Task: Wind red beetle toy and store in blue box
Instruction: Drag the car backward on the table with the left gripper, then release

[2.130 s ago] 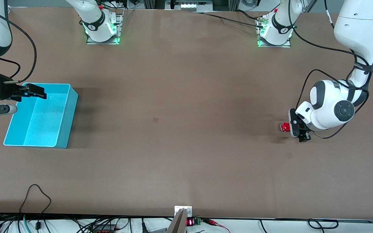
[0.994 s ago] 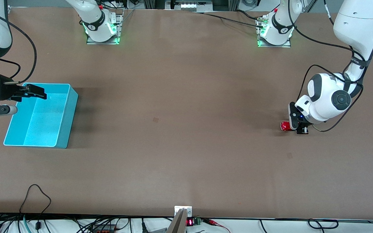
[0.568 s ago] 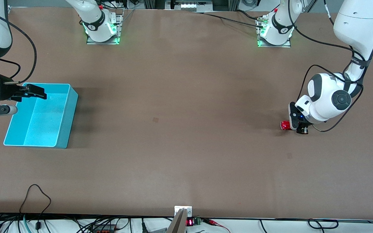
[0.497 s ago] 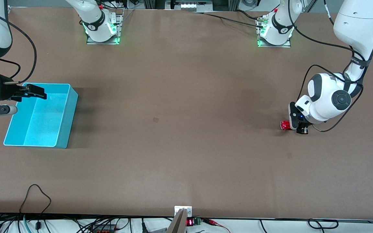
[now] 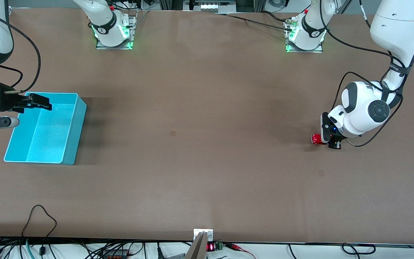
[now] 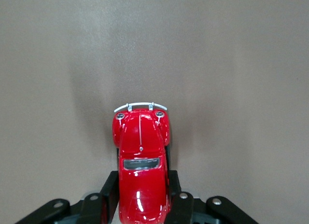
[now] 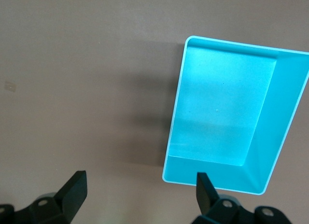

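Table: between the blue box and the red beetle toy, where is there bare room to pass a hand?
The table is bare between the blue box and the red beetle toy. It is crowded only at the ends: the left gripper is shut on the toy, and the right gripper waits open over the box, whose inside is also bare.

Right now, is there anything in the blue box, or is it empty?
Empty. The right wrist view looks straight down into the box and shows only its bare turquoise floor; the toy sits on the table between the left claw's fingers.
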Controlling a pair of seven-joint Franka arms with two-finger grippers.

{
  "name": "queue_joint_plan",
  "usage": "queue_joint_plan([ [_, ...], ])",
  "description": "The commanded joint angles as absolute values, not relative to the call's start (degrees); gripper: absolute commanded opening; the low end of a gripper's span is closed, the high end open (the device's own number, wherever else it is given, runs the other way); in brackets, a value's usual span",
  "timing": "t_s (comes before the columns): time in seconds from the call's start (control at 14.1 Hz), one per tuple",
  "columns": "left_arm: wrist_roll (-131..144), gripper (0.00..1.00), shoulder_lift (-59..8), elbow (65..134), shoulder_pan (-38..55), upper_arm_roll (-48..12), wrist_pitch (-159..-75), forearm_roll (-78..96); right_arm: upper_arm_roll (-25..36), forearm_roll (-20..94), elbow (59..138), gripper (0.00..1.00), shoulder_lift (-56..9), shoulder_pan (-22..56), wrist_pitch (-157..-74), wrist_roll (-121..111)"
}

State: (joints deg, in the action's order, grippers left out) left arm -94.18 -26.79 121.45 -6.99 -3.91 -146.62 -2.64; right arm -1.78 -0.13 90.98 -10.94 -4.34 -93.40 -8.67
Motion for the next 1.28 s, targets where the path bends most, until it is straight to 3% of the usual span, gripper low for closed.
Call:
queue_joint_plan([
  [0.0, -95.45, 0.34, -28.56, 121.20, -7.65, -4.31, -147.83, -3.61, -1.85, 0.53, 90.53, 1.00, -10.99, -4.39, -92.64, -8.88],
  [0.71, -105.29, 0.38, -32.43, 116.81, -18.97, -4.39, -147.22, -3.78, -1.85, 0.44, 90.44, 1.00, -10.99, -4.13, -92.64, -8.88],
  [0.78, -105.29, 0.48, -32.34, 116.81, -19.94, -4.31, -147.04, -3.69, -1.93, 0.44, 90.44, 1.00, -10.99, -4.13, -92.64, -8.88],
  [0.85, -105.21, 0.81, -32.00, 116.81, -21.17, -4.39, -146.00, -3.69, -1.93, 0.44, 90.44, 1.00, -10.99, -4.13, -92.64, -8.96],
  [0.92, -105.29, 1.00, -31.47, 115.85, -21.62, -4.48, -143.38, -3.60, -1.93, 0.44, 90.44, 1.00, -10.99, -4.13, -92.64, -8.88],
  [1.21, -105.64, 1.00, -29.45, 107.42, -21.27, -6.15, -127.47, -3.69, -1.93, 0.44, 90.44, 1.00, -10.99, -4.13, -92.64, -8.96],
])
